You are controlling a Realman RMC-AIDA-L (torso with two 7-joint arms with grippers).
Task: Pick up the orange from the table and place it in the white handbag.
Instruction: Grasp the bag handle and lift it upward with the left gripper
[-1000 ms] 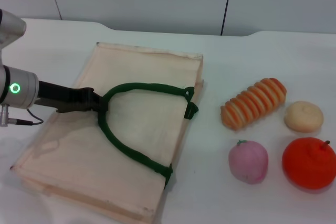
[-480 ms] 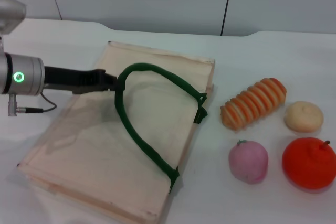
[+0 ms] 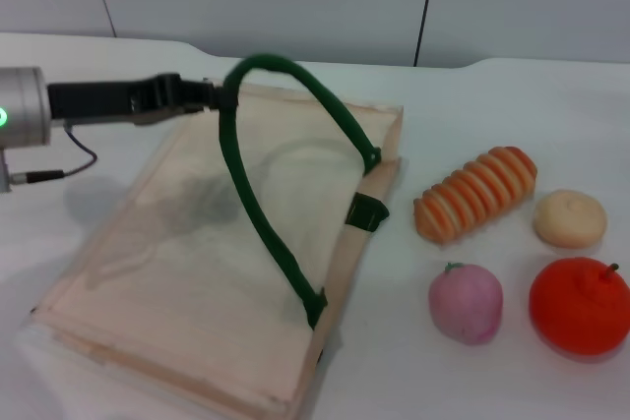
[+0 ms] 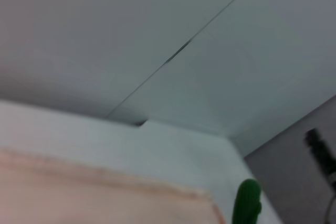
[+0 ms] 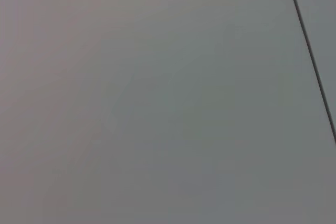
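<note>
The orange (image 3: 580, 305) rests on the white table (image 3: 472, 381) at the near right, untouched. The white handbag (image 3: 197, 272) lies flat at the left. Its dark green handle (image 3: 266, 194) is pulled up into a tall loop. My left gripper (image 3: 215, 95) is shut on the top of that handle, above the bag's far edge. The left wrist view shows the bag's edge (image 4: 105, 182) and a bit of green handle (image 4: 247, 203). The right gripper shows at the right edge of the left wrist view.
A striped long bread (image 3: 476, 194), a cream round bun (image 3: 569, 218) and a pink peach (image 3: 465, 303) lie beside the orange. The right wrist view shows only a grey wall panel. A grey wall runs behind the table's far edge.
My left gripper has risen and moved toward the far side, lifting the green handle from lying flat into a tall loop. The bag shifted slightly right. The fruit has not moved.
</note>
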